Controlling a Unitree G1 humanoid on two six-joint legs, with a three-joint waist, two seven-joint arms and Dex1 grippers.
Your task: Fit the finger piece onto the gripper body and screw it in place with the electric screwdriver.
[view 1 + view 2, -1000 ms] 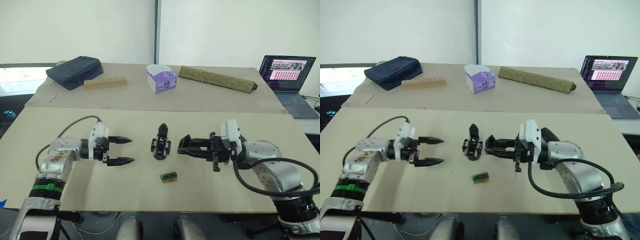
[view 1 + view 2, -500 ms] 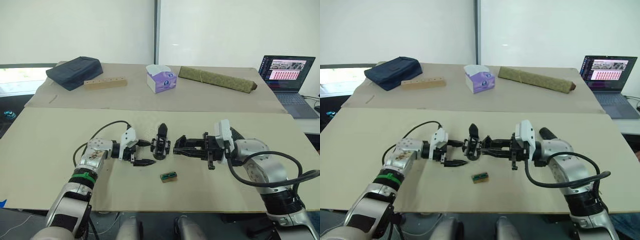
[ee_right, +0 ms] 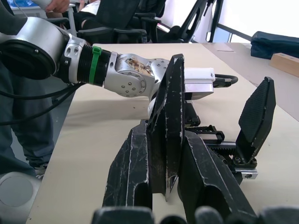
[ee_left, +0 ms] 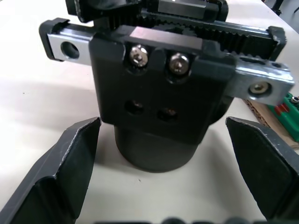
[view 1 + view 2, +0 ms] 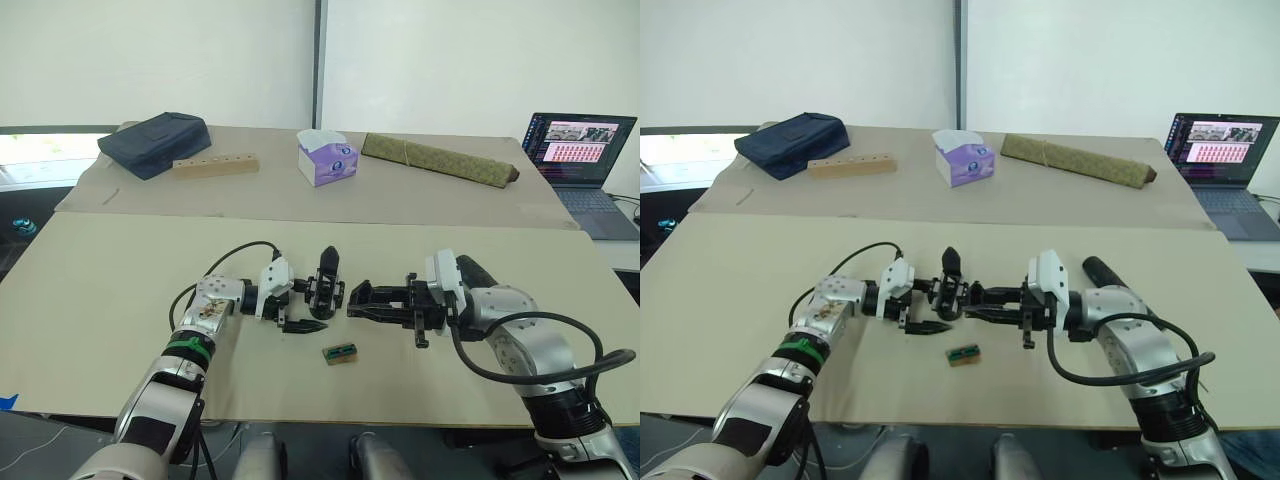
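The gripper body point(image 5: 325, 285) stands upright on its round base near the middle of the front worktop point(image 5: 100, 300), one pointed black finger rising from its top. In the left wrist view its toothed rails, two bright screw heads and two vacant screw holes face the camera. The left gripper point(image 5: 297, 308) reaches in from 9 o'clock with jaws wide, one finger on each side of the round base without visible contact. The finger piece point(image 3: 169, 121), a flat black wedge, is clamped between the jaws of the right gripper point(image 5: 362, 299), which approaches from 3 o'clock with its fingertips just beside the gripper body; whether the piece touches the body cannot be told. The electric screwdriver point(image 5: 470, 270) is partly visible as a dark rounded cylinder behind the right arm, at about 3 o'clock from the gripper body; most of it is hidden. A small green-and-brown block point(image 5: 340, 352) lies near the body at 5 o'clock. On the rear worktop point(image 5: 420, 205), well apart, a tissue box point(image 5: 326, 157) sits at 12 o'clock, a long olive-green bundle point(image 5: 438, 158) at 1 o'clock, and a wooden block with holes point(image 5: 214, 163) and a dark blue bag point(image 5: 155, 131) at 11 o'clock. An open laptop point(image 5: 583, 155) stands at 2 o'clock.
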